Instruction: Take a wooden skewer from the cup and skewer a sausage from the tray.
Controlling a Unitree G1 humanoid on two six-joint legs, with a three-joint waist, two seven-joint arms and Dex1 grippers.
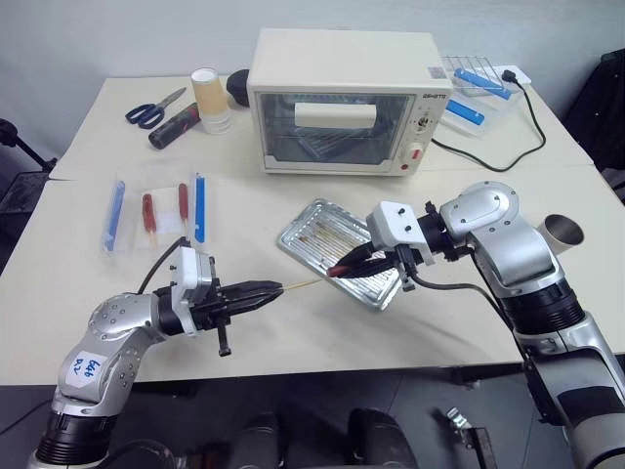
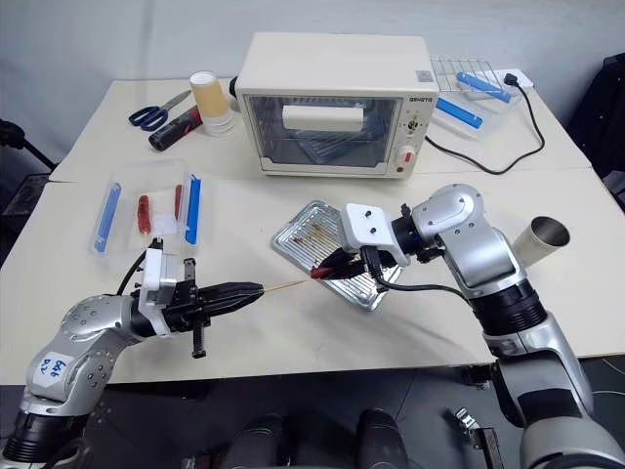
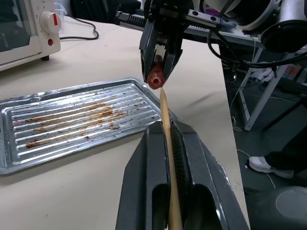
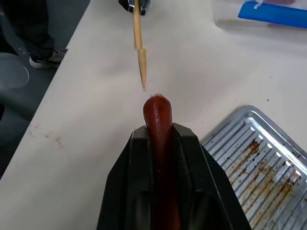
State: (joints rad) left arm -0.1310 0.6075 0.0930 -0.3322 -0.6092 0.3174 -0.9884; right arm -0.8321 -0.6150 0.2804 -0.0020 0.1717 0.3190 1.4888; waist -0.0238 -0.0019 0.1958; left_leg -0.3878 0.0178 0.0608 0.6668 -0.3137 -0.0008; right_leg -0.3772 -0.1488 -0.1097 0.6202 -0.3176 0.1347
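Note:
My left gripper is shut on the wooden skewer, a thin pale stick pointing level toward the right. My right gripper is shut on the sausage, small and glossy reddish-brown, whose end juts from the fingers toward the skewer. In the right wrist view the skewer's sharp tip lies just short of the sausage's end, in line with it. Both meet over the table just in front of the tray, a ridged silver tray with brown grease stains. The steel cup is at the table's right edge, behind my right arm.
A cream toaster oven stands at the back centre, its cord trailing right. A clear plastic box with blue items and skewered sausages lies at left. Scissors and an orange cup sit back left.

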